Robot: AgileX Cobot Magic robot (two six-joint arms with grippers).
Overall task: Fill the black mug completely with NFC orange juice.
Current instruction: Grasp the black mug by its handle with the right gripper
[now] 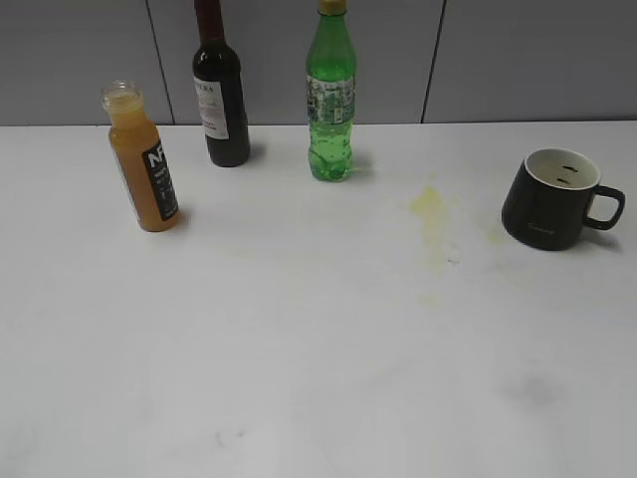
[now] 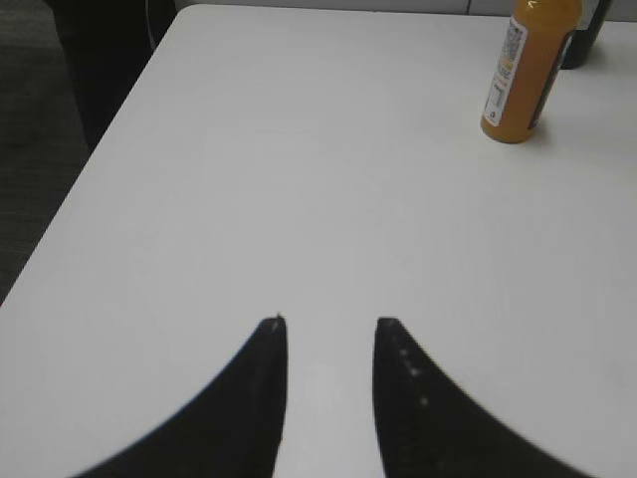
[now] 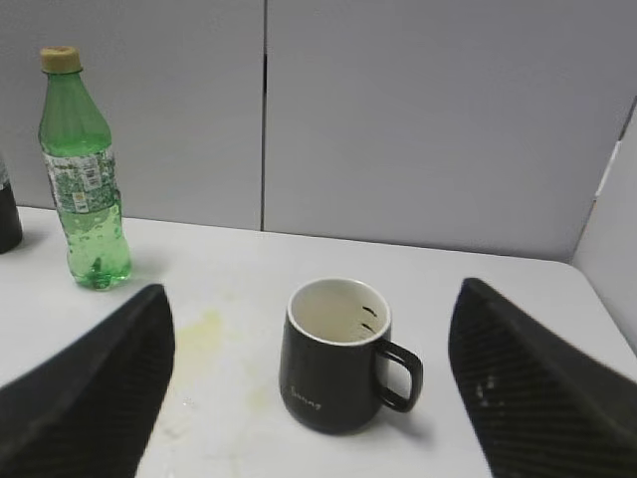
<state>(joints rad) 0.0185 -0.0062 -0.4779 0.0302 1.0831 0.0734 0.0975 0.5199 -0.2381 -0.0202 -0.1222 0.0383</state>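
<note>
The black mug stands upright at the right of the table, cream inside, handle to the right, and looks empty. In the right wrist view the mug sits between and beyond the fingers of my right gripper, which is wide open and empty. The NFC orange juice bottle, uncapped and nearly full, stands at the far left. It shows at the top right of the left wrist view, well beyond my left gripper, which is open and empty over bare table. Neither gripper shows in the exterior view.
A dark wine bottle and a green soda bottle stand at the back by the grey wall. A yellowish spill stain lies left of the mug. The table's left edge drops off beside the left gripper.
</note>
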